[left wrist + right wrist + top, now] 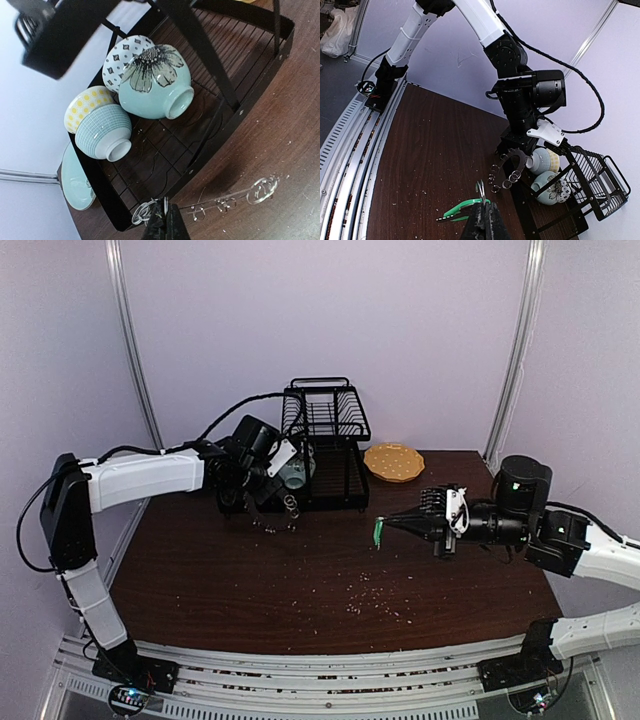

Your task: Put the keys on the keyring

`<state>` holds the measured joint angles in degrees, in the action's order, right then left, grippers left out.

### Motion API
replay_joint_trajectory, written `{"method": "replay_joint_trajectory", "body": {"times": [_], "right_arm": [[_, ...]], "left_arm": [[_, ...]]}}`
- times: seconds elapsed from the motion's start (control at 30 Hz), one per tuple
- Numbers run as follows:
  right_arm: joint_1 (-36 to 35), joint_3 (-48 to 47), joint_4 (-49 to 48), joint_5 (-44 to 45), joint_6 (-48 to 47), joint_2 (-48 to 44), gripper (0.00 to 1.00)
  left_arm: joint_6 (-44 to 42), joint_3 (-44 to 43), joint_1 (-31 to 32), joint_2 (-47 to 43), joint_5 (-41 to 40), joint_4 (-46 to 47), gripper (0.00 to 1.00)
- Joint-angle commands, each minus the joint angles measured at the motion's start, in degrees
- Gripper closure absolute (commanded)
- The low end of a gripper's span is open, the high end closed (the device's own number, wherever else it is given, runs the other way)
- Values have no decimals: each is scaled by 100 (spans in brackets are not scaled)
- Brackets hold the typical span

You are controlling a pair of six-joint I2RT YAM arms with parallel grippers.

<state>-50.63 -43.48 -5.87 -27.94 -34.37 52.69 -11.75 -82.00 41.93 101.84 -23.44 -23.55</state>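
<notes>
My left gripper [258, 500] is shut on the rim of the keyring [280, 507], a dark flat ring fringed with small silvery wire loops, and holds it above the table beside the dish rack. In the left wrist view the keyring [225, 202] is edge-on, running right from the shut left gripper [167, 220]. My right gripper [390, 525] is shut on a small wire ring attached to the green-headed key [379, 531], which hangs at mid-table. In the right wrist view the key [462, 209] sits just left of the right gripper [483, 216], and the keyring [517, 161] is a short way beyond it.
A black wire dish rack [325, 445] stands at the back, holding a flower-patterned bowl [155, 82] and a blue-and-yellow bowl [102, 127], with a teal plate [77, 180] beside it. A yellow round disc [393, 461] lies right of the rack. Pale crumbs [375, 592] are scattered over the dark table.
</notes>
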Motion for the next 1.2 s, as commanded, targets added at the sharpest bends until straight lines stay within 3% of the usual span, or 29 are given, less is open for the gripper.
{"method": "replay_joint_trajectory", "body": {"times": [0.0, 0.53, 0.83, 1.17], "right_arm": [[33, -11, -61, -36, 18, -148, 100], [29, -45, -6, -27, -24, -100, 100], [34, -62, 13, -31, -50, -81, 100], [28, -100, -2, -71, -61, -53, 100]], "left_arm": [[50, -150, -198, 352, 268, 355, 100], [275, -418, -446, 397, 61, 514, 100], [753, 143, -466, 19, 226, 731, 100], [409, 186, -461, 204, 478, 926, 100]]}}
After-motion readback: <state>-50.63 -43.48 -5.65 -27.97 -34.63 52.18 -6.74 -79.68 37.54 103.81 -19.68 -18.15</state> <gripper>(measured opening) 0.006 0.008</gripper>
